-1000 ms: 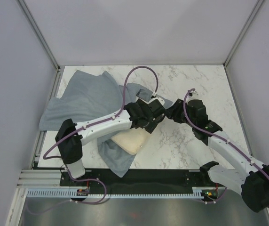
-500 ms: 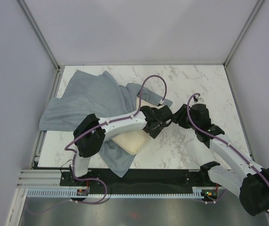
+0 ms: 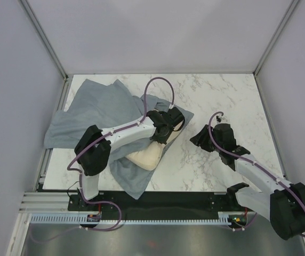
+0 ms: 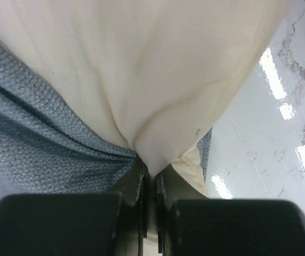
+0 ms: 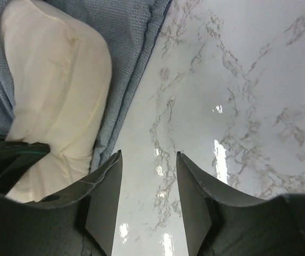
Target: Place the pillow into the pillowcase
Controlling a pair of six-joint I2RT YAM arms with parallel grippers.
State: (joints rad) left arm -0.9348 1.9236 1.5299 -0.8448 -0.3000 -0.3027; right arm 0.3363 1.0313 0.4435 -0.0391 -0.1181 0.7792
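Note:
The cream pillow (image 3: 146, 156) lies on the grey-blue pillowcase (image 3: 96, 109) left of the table's middle, its near end bare and its far end under my left arm. My left gripper (image 3: 169, 126) sits at the pillow's middle. In the left wrist view it (image 4: 151, 172) is shut on a pinched fold of pillow (image 4: 158, 69), with pillowcase cloth (image 4: 35, 133) lying to the left of it. My right gripper (image 3: 198, 140) hovers open over bare marble to the right. Its wrist view shows the gripper (image 5: 148, 160) holding nothing, with the pillow (image 5: 56, 90) and pillowcase (image 5: 134, 32) off to its left.
The marble tabletop (image 3: 222, 101) stretches right of the cloth. Pillowcase fabric spreads to the far left corner and hangs over the left edge (image 3: 54, 133) and the near edge (image 3: 134, 186). Grey walls enclose three sides.
My left gripper came down and went from open to shut on the pillow's middle. My right gripper came down and moved slightly toward the near side.

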